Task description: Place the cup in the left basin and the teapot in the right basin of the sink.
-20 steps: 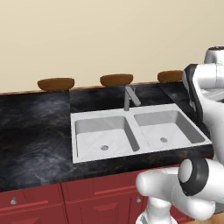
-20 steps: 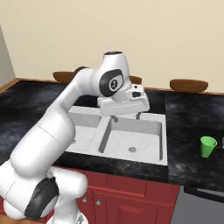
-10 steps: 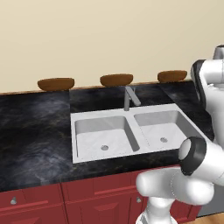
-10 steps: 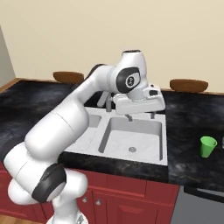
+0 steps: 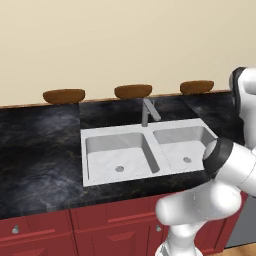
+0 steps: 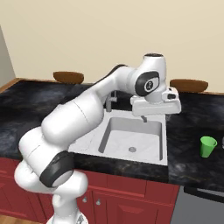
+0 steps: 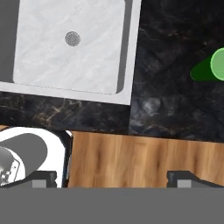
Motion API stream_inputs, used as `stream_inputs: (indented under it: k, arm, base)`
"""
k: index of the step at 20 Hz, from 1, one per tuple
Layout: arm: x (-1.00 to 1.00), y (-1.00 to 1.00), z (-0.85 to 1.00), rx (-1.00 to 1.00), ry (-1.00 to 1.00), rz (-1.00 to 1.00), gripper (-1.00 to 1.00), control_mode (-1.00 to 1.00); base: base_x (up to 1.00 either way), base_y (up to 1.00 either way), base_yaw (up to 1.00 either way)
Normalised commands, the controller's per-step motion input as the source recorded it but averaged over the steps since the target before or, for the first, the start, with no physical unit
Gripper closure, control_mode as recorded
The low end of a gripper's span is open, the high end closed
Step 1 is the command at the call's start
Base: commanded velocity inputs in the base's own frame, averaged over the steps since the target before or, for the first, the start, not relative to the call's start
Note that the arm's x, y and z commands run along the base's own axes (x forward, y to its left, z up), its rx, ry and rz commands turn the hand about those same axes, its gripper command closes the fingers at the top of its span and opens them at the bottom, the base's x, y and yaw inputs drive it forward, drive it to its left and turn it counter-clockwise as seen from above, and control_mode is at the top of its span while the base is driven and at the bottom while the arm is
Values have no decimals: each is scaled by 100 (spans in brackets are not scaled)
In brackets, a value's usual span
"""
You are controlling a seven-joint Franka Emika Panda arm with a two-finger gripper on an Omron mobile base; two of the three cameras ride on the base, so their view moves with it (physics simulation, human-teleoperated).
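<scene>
On the black desk (image 6: 192, 131) right of the sink (image 6: 131, 140) stands the green cup (image 6: 208, 146), well apart from the spread, empty pincer (image 6: 144, 118) hanging above the right basin (image 6: 144, 135).

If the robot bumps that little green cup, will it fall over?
Maybe. The cup stands upright on the black counter, small and tapered, so a sideways knock could tip it. It looks stiff and light. Being round, it would probably roll once down.

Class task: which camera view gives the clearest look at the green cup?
The right base view: the cup stands whole and upright on the counter right of the sink. The hand view catches it cut by the edge.
</scene>
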Motion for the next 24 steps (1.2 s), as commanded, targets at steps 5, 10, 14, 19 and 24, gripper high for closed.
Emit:
stream_inputs:
  k: [5, 10, 14, 19, 24]
  arm:
    - [17, -49, -13, 5, -1, 0, -100, -100]
    - [12, -44, -9, 7, 0, 0, -100, -100]
    - [6, -34, -1, 3, 0, 0, -100, -100]
    - [12, -31, -8, 0, 0, 0, -100, -100]
    - [21, -24, -18, 0, 0, 0, -100, -100]
  base:
    - [0, 0, 0]
    - [0, 0, 0]
    - [0, 0, 0]
    - [0, 0, 0]
    - [0, 0, 0]
